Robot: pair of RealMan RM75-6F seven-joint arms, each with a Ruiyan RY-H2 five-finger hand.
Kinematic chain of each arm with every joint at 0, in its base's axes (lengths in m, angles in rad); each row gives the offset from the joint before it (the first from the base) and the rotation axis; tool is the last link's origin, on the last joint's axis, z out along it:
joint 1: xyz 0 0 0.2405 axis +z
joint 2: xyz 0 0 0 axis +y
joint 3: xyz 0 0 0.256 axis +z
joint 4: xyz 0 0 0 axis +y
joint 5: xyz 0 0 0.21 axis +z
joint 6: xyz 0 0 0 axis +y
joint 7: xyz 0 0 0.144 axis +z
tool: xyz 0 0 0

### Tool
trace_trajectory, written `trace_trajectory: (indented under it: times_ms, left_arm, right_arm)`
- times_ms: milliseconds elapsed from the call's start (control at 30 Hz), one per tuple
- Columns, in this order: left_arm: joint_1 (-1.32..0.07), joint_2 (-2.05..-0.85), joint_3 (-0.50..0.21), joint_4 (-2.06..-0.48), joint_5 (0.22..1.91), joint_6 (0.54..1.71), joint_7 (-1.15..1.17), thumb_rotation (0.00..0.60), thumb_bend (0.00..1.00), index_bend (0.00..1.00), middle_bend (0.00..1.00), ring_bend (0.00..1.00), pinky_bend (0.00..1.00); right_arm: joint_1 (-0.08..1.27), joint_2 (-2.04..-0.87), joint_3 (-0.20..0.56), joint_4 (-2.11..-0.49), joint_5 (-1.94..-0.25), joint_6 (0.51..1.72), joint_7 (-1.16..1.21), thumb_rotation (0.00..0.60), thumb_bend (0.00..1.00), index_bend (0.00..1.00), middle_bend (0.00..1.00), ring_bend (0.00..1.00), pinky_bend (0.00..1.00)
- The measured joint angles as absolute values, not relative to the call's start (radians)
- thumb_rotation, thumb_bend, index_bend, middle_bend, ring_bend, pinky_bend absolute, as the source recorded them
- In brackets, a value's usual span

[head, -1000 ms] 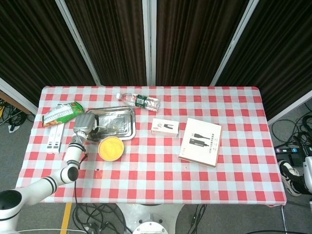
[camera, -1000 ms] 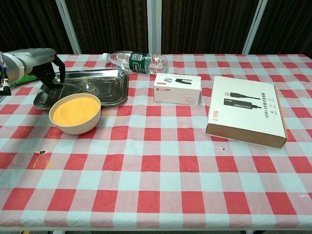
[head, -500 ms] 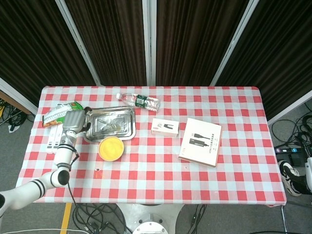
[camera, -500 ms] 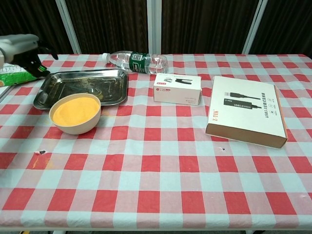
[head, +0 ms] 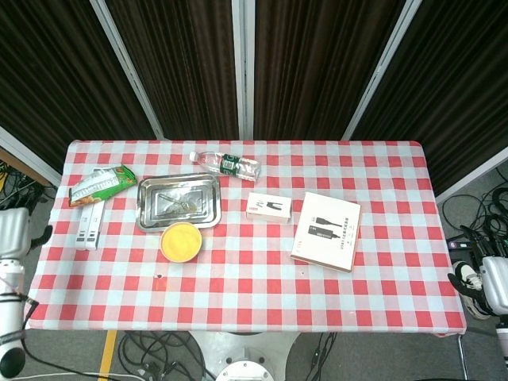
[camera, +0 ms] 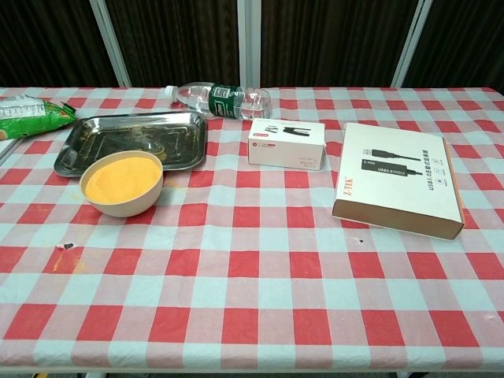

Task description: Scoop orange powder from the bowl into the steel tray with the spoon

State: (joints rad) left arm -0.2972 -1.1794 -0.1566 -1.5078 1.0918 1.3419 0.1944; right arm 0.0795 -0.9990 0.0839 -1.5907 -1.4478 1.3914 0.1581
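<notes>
The cream bowl (head: 181,242) (camera: 122,183) full of orange powder stands just in front of the steel tray (head: 151,214) (camera: 87,157). A steel spoon (camera: 146,144) lies inside the tray with no hand on it. My left hand (head: 14,232) hangs off the table's left edge, its back to the head camera and its thumb sticking out, holding nothing. My right hand (head: 495,284) is off the table's right edge, higher than the table top; its fingers are not clear. The chest view shows neither hand.
A water bottle (head: 228,164) (camera: 224,100) lies behind the tray. A small white box (camera: 286,143) and a large flat box (camera: 398,179) sit to the right. A green snack bag (head: 99,185) and white strips (head: 89,225) lie at the left.
My left hand has pulled away from the tray, leftwards and off the table, leaving the spoon in the tray. It has left the chest view.
</notes>
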Motion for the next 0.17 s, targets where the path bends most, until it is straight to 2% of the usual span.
trace_trajectory:
  times_ms: [167]
  left_arm:
    - [-0.180,-1.173,-0.074,-1.563,1.206,1.507,0.186,0.600,0.32,0.37,0.38,0.30,0.35]
  right_arm:
    - [0.076,-1.017,0.077,-1.586,-1.469,1.417,0.166,0.600,0.16,0.09,0.14,0.00,0.14]
